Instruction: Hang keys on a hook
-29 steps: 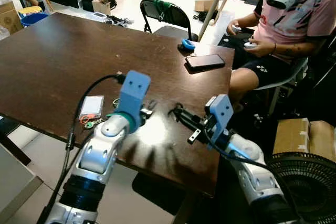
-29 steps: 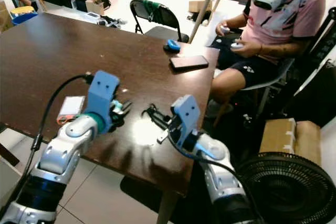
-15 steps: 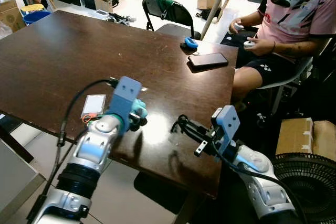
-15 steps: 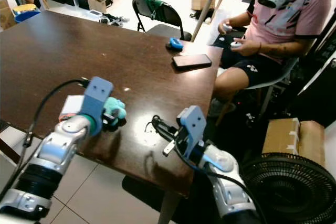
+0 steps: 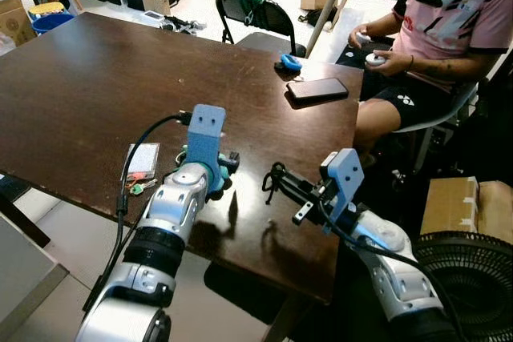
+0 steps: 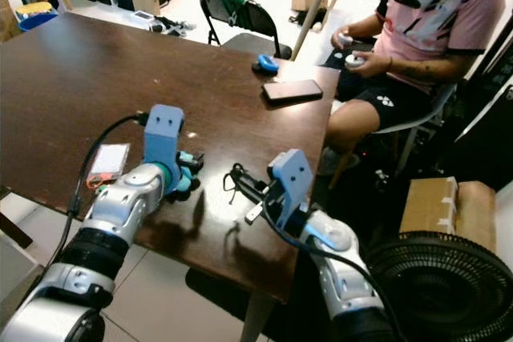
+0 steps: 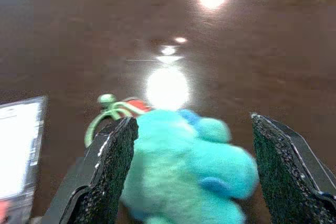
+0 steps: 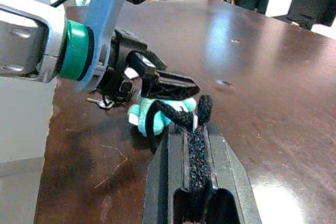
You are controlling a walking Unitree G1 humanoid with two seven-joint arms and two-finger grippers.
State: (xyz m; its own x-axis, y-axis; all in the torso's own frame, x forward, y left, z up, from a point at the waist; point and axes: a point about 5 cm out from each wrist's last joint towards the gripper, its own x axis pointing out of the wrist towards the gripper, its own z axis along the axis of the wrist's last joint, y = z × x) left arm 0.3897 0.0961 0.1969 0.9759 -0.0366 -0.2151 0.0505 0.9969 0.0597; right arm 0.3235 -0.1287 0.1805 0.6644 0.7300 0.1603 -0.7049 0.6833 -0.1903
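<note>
Left gripper (image 7: 189,177), fingers spread, now straddles the teal plush keychain (image 7: 184,169) (earlier beside it).

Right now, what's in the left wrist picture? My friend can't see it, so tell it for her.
A fluffy teal toy sits between the left gripper's two open black jaws, resting on a shiny brown table. A green key ring pokes out behind the toy, and a clear card holder lies on the table beside it.

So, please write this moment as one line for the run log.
left gripper: open around teal plush keychain | right gripper: shut on black loop | table | keys: not hung
</note>
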